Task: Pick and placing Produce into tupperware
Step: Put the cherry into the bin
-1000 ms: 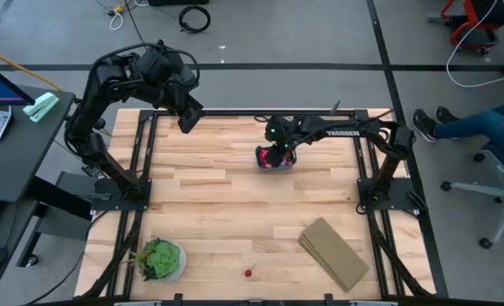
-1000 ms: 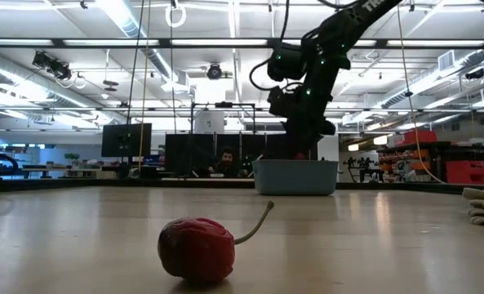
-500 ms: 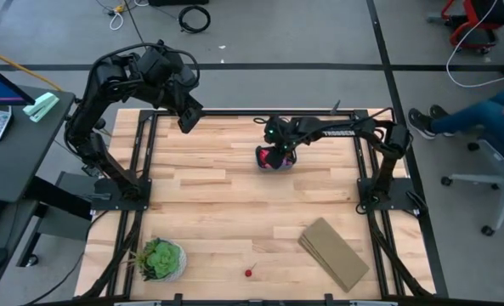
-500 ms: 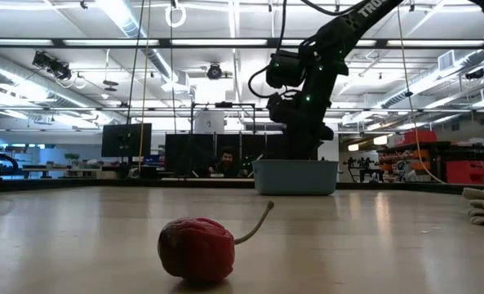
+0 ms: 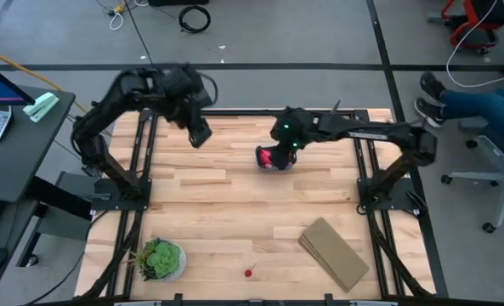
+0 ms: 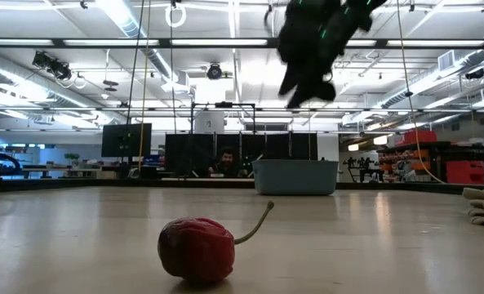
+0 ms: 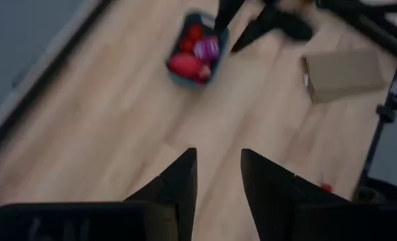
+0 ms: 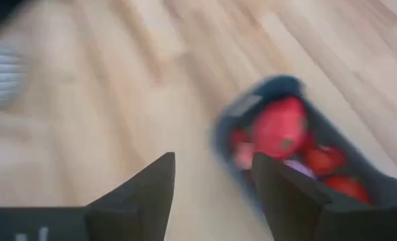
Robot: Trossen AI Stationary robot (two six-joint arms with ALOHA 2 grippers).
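The teal tub (image 5: pixel 274 160) stands on the table's far middle and holds several red pieces and one purple piece of produce; it also shows in the low view (image 6: pixel 295 176), the left wrist view (image 7: pixel 197 50) and the right wrist view (image 8: pixel 298 150). One red produce with a stem (image 5: pixel 248 273) lies near the front edge, close in the low view (image 6: pixel 197 249). My right gripper (image 8: pixel 211 171) is open and empty, a little above the tub (image 6: pixel 305 86). My left gripper (image 7: pixel 218 164) is open and empty above the far left of the table (image 5: pixel 201 138).
A green plant in a white pot (image 5: pixel 161 259) stands at the near left corner. A flat tan block (image 5: pixel 332 252) lies at the near right. Bare wood lies between the tub and the front edge. A person's legs (image 5: pixel 472 98) show beyond the table's right side.
My right gripper has risen from the tub to a little above it. My left arm has swung out from the far left corner toward the table's middle, a little nearer the tub. The tub and the red produce have stayed in place.
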